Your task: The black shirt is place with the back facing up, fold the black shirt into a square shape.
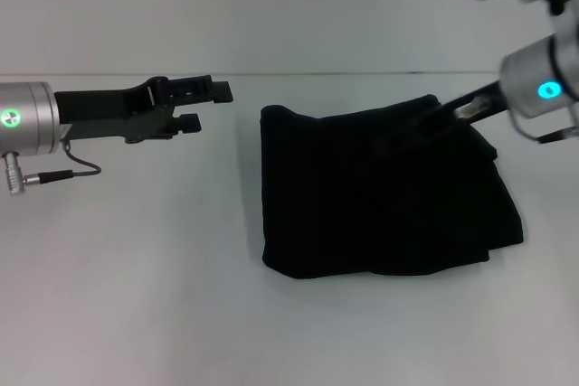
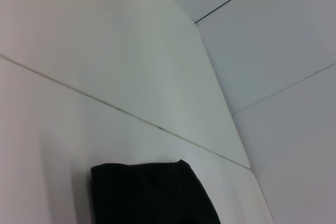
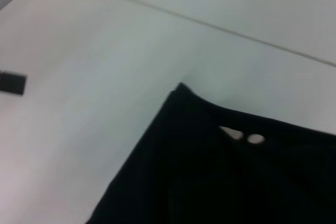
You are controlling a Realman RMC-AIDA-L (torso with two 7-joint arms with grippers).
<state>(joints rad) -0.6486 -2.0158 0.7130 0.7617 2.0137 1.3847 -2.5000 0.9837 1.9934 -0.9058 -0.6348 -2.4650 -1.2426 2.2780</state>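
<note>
Black shirt (image 1: 380,196): soft matt cloth, creased. Surface (image 1: 136,296): smooth, matt white. Left claw (image 1: 206,104): matt black, rigid.

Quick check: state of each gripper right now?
Left gripper: open, holding nothing, off to the left of the black shirt.
Right gripper: at the shirt's far right corner; cannot be told.

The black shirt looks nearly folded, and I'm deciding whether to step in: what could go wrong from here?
1. The right gripper sits at the far right corner of the black shirt; pulling away could drag the top layer open.
2. The shirt's right edge looks uneven, with layers sticking out, so the square may end up skewed.
3. The left gripper hovers open beside the shirt's far left corner; a careless move could nudge it.
</note>
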